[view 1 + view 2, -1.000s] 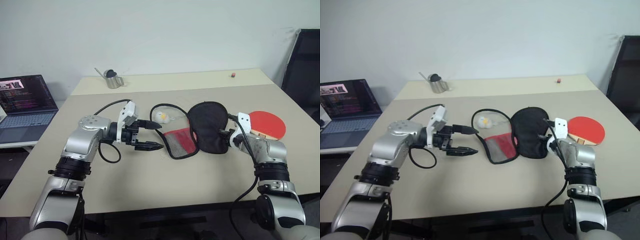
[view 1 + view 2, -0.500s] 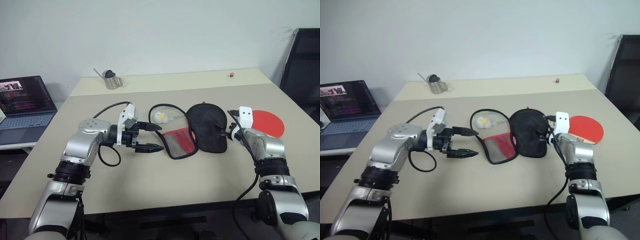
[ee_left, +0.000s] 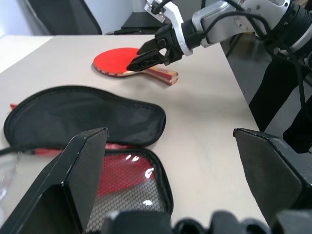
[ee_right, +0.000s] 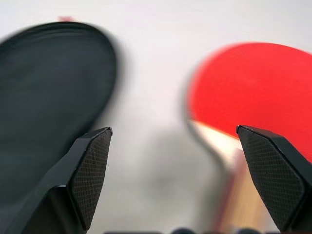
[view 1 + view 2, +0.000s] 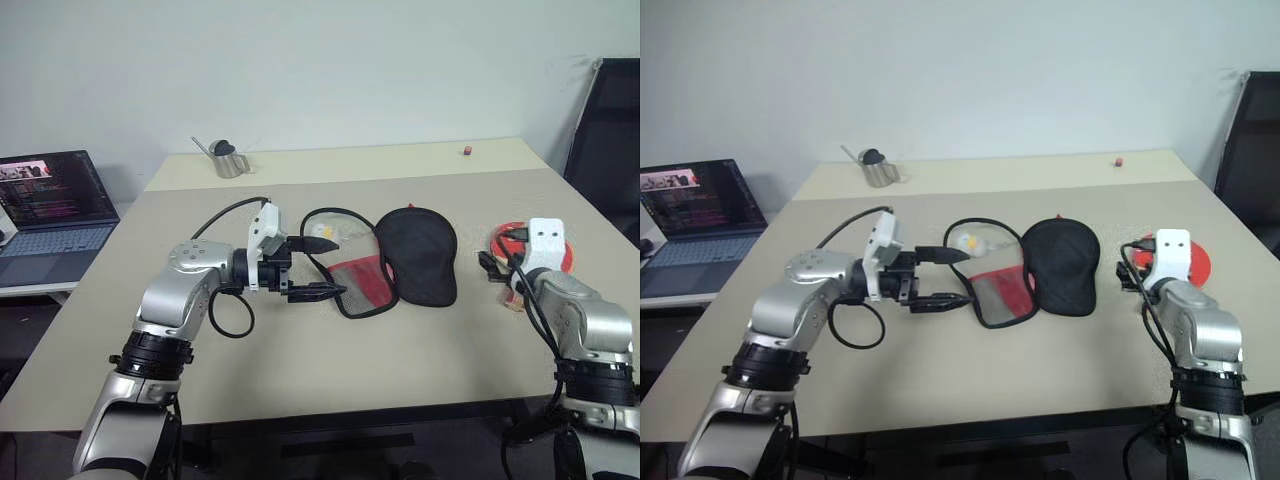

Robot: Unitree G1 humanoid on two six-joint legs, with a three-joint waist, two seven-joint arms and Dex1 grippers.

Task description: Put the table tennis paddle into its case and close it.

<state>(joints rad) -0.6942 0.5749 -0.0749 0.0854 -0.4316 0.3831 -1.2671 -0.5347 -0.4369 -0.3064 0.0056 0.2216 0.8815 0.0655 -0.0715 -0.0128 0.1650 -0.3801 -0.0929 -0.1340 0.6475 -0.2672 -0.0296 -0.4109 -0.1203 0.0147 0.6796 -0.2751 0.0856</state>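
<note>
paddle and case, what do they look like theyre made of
Paddle: a smooth matte red face, probably rubber, over a pale, likely wooden blade and handle with a red stripe; it lies flat and stiff.
Case: soft black fabric, dull and slightly rumpled, with an open flap of black mesh over red lining and dark piping round the edge.

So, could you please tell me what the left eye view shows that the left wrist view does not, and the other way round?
The left eye view adds an open laptop beside the table, a small metal jug and a tiny red item at the far side, and a small white object inside the case. The left wrist view adds the light wooden handle, unobstructed. Both share the soft black-and-red zip case lying open, the red-faced table tennis paddle, the open left tool and the open right tool.
</note>
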